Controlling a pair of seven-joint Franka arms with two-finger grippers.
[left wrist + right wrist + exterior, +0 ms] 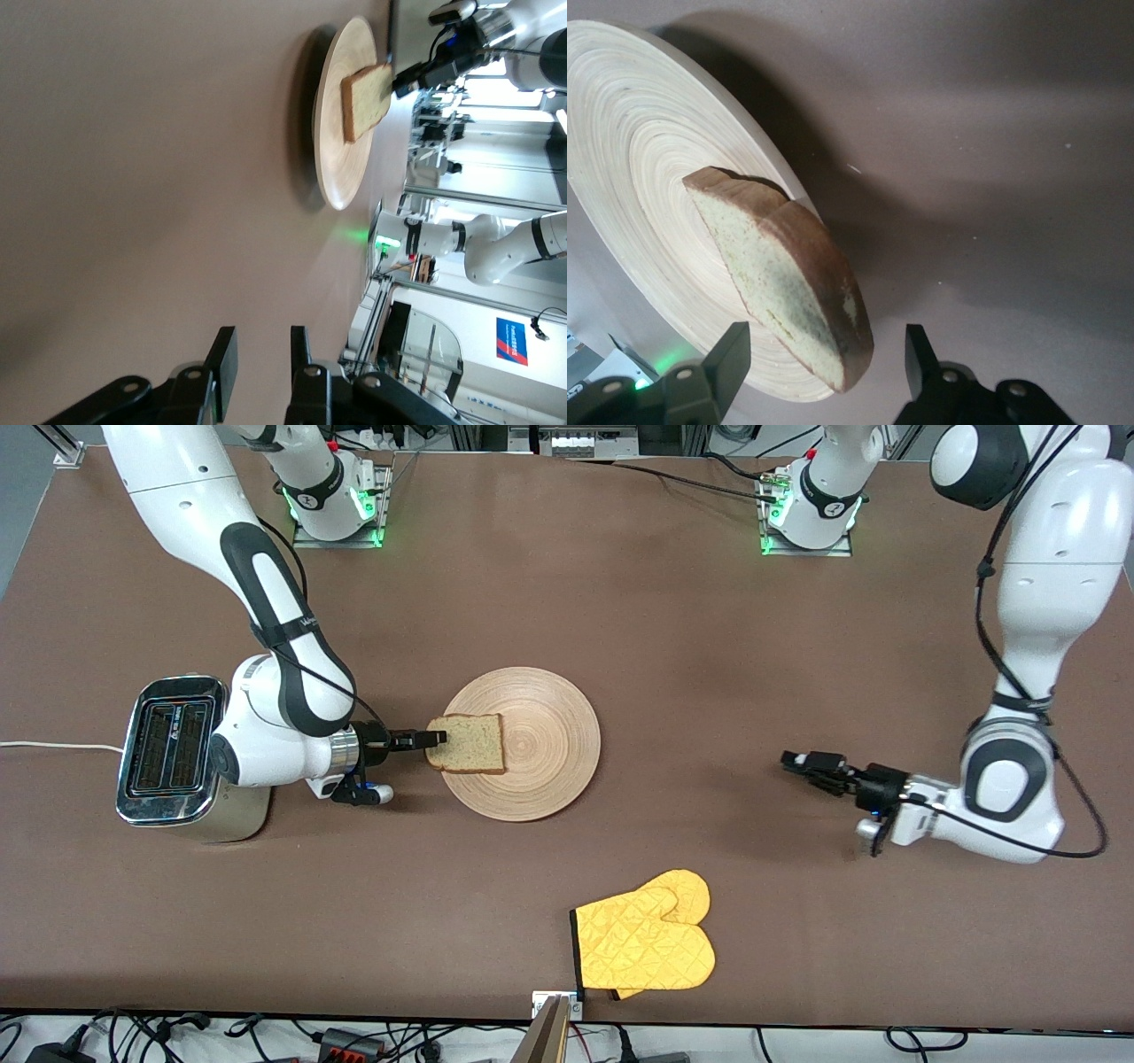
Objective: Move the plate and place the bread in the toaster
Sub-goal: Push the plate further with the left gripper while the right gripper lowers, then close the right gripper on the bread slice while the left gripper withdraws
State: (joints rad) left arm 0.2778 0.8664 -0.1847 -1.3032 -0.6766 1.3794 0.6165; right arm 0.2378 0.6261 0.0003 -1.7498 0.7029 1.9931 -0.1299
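Two yellow oven mitts lie nearest the front camera. One wooden plate [542, 766] carries one bread slice [467, 743] at its rim toward the right arm's end. The right end effector [434, 739] straddles that slice's edge, spread wide, without gripping. The left end effector [791, 761], narrow, moves well apart. One toaster [170, 747] stands with both slots bare.

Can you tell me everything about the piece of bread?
The bread is one square brown slice with a dark crust and pale speckled crumb. It lies flat on the round wooden plate, at the edge nearest the toaster. The right claw is open around its edge, with a finger on each side.
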